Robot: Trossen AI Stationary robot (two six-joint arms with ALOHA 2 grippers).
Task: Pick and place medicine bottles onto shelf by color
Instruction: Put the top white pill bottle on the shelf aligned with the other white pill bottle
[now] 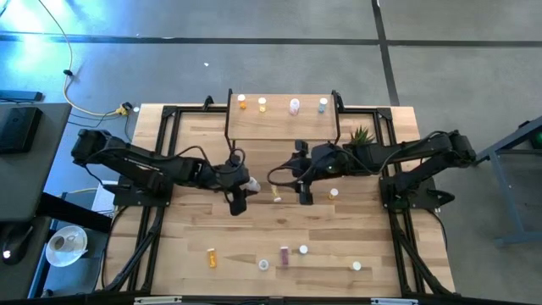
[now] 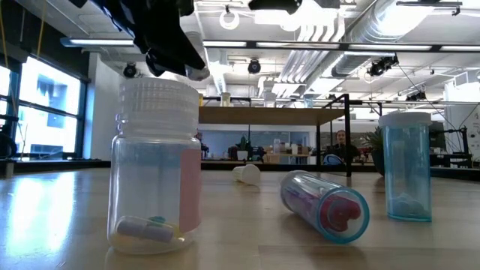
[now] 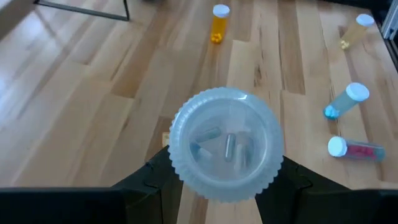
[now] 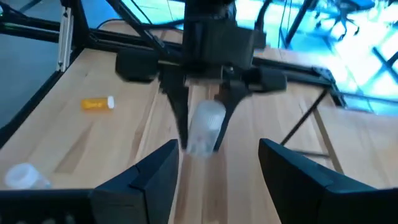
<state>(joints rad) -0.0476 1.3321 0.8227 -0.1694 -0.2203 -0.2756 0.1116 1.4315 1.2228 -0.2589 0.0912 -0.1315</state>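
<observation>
Above the worktop's (image 1: 186, 220) middle, your left hand (image 3: 227, 186) pinches a clear bottle (image 3: 227, 144); facing it, your right hand (image 4: 217, 165) is spread, holding nothing.

This was an open-plan lab or industrial workspace: exposed ducts (image 2: 352, 30) and pipes ran under a high ceiling, big windows (image 2: 45, 112) lit one side, a grey concrete floor (image 1: 279, 59) lay under the table (image 1: 195, 212), and cluttered benches (image 2: 277, 156) stood behind.
</observation>
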